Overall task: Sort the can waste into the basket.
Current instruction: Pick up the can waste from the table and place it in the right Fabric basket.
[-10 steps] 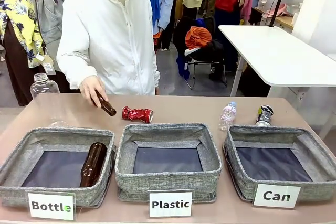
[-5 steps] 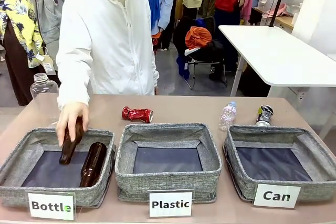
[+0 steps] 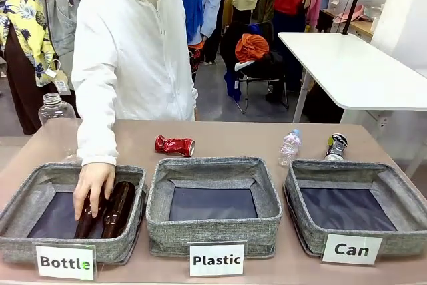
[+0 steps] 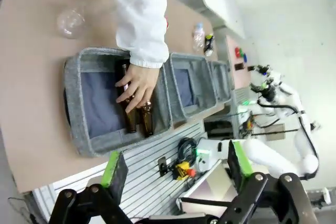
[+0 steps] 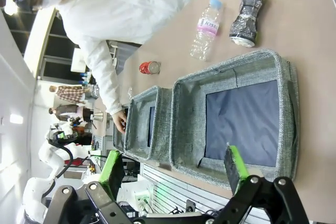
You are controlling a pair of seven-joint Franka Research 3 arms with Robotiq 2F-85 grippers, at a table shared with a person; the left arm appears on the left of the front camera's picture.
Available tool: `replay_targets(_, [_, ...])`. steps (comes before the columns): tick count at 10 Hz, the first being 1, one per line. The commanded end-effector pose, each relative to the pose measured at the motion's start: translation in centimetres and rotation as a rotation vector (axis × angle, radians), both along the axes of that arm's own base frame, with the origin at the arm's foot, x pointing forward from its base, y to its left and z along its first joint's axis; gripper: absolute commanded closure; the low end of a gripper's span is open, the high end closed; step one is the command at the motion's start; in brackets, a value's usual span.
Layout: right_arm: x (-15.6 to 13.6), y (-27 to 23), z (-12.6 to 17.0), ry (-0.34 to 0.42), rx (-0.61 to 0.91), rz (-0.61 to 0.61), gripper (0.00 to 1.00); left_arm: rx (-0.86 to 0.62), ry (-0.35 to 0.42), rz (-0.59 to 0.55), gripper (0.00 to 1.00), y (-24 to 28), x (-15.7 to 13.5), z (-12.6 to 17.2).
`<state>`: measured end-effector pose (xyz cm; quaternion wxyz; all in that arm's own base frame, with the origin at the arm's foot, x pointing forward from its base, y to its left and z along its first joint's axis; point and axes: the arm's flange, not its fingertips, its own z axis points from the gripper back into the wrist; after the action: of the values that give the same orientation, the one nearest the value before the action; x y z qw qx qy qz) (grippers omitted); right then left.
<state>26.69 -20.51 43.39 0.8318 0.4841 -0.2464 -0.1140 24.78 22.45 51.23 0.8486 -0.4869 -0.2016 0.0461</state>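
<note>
Front view: three grey baskets sit in a row on the counter (image 3: 220, 135), signed Bottle, Plastic and Can. The red can (image 3: 175, 145) lies on its side on the counter just behind the Plastic basket (image 3: 213, 226). The black can (image 3: 336, 145) sits just behind the far rim of the Can basket (image 3: 303, 221), outside it. A small clear bottle (image 3: 289, 147) lies between the two baskets' far corners, left of the black can. A person in white reaches down into the Bottle basket (image 3: 17, 213), their hand (image 3: 93, 188) resting on two brown bottles (image 3: 120, 208) that lie side by side on its floor. A big clear bottle (image 3: 53, 108) stands at the counter's far left.

Left wrist view: the left pincer (image 4: 177, 163) hangs open and holds nothing, high above the counter's near edge. Beyond it lies the Bottle basket, with the hand on the brown bottles. The other arm shows farther off.

Right wrist view: the right pincer (image 5: 174, 170) is open and holds nothing, above the near wall of the Can basket. Past the basket's far rim are the black can and the small bottle; the red can is farther along.
</note>
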Motion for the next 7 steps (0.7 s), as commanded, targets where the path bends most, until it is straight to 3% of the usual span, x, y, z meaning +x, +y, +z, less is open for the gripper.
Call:
replay_targets(1, [0.2, -0.2, 0.0, -0.036, 0.004, 0.004, 0.0, -0.086, -0.054, 0.014, 0.0, 1.3, -2.0, -1.4])
replay_targets(4, [0.2, -0.2, 0.0, -0.036, 0.004, 0.004, 0.0, -0.059, -0.025, 0.01, 0.0, -0.6, -0.7, -1.7])
replay_targets(7, [0.2, -0.2, 0.0, -0.036, 0.004, 0.004, 0.0, 0.169, 0.06, -0.017, 0.0, -7.2, 3.6, 0.3])
